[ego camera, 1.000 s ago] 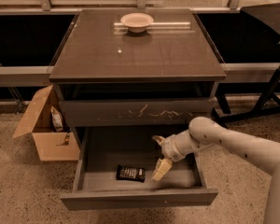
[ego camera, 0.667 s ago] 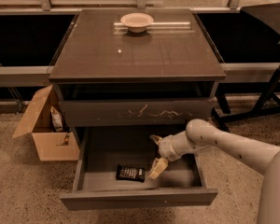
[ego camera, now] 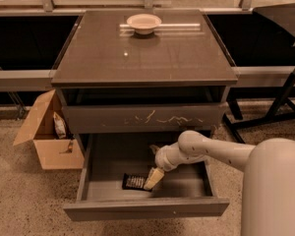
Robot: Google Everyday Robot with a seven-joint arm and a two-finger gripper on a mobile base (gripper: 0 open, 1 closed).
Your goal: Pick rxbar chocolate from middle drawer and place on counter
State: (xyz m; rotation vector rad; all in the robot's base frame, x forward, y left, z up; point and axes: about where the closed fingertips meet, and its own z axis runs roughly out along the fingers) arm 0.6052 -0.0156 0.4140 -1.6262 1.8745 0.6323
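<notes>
Camera view: I had the gripper (ego camera: 154, 178) low inside the open middle drawer (ego camera: 143, 209), near its front panel. The chocolate bar (ego camera: 133, 182) lay flat just beside it, toward the drawer's left wall, long axis parallel to that panel. The gripper was released.

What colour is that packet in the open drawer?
The packet is black, in the camera view; the gripper is beside it.

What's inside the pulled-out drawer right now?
The rxbar chocolate lies on the middle drawer floor, the gripper at its right end. The arm covers some floor behind it.
</notes>
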